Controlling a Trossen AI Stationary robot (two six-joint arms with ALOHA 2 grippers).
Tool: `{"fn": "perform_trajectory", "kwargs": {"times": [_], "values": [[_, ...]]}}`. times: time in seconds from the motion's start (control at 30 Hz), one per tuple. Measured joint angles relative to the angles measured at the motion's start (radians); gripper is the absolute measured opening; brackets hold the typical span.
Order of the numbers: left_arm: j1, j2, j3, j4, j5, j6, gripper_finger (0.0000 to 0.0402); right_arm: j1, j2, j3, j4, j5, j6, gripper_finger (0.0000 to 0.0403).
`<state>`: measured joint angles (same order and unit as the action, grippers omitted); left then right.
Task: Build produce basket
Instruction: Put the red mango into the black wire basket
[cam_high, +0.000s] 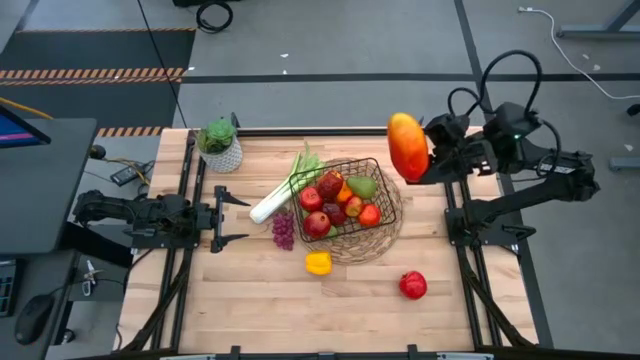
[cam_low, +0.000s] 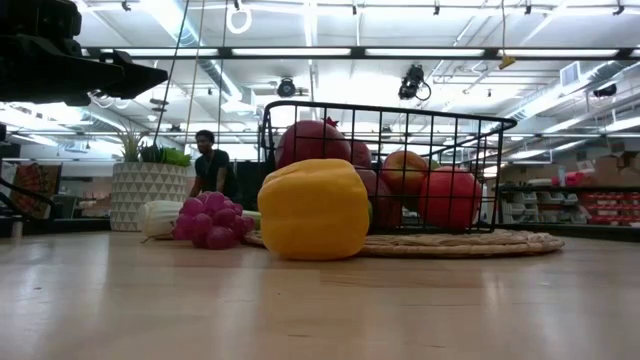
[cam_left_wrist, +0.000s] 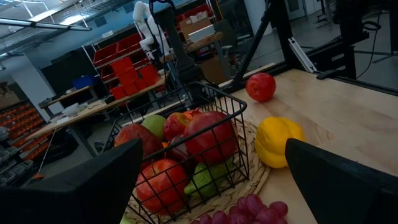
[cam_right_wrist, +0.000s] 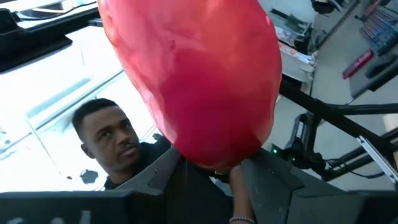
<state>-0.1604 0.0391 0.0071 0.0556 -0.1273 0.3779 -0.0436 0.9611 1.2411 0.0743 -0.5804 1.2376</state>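
The right jaws (cam_high: 420, 152) are clenched on a large red-and-orange fruit (cam_high: 407, 146), a mango by its shape, and hold it up off the counter (cam_high: 240, 310) beside the far right corner of the basket (cam_high: 383, 172). In the right wrist view the fruit (cam_right_wrist: 199, 74) fills most of the picture above the two dark fingers (cam_right_wrist: 273, 177), and a person (cam_right_wrist: 112, 146) shows beyond it.

Just beside those jaws, toward the counter's middle, the dark wire basket sits on its round woven base (cam_high: 385, 238). It already holds red apples (cam_high: 317, 224), a green pear (cam_high: 362, 186), an orange piece (cam_high: 345, 192) and other red fruit. On the near side of the basket, touching or nearly touching the woven base, lies a yellow pepper (cam_high: 318, 263). A red fruit (cam_high: 413, 285) lies alone, well apart on the near right of the counter.

The left jaws (cam_high: 232, 220) stand released, fingers spread wide and holding nothing, low at the left edge of the counter and pointing toward the basket. Just ahead of them lie a bunch of purple grapes (cam_high: 284, 230) and a long white-green leek (cam_high: 280, 193), its leafy end reaching the basket's left rim. Off to the far side of these jaws, a leafy plant in a white pot (cam_high: 220, 146) stands at the back left corner.
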Motion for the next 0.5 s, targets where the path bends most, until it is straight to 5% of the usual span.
{"fn": "perform_trajectory", "kwargs": {"times": [0.23,0.5], "values": [[0.000,0.000,0.000,0.000,0.000,0.000,0.0400,-0.010,0.020,0.000,-0.027,0.001,-0.033,0.0151],[0.000,0.000,0.000,0.000,0.000,0.000,0.0400,-0.084,0.097,-0.001,-0.307,-0.080,-0.140,0.0151]]}}
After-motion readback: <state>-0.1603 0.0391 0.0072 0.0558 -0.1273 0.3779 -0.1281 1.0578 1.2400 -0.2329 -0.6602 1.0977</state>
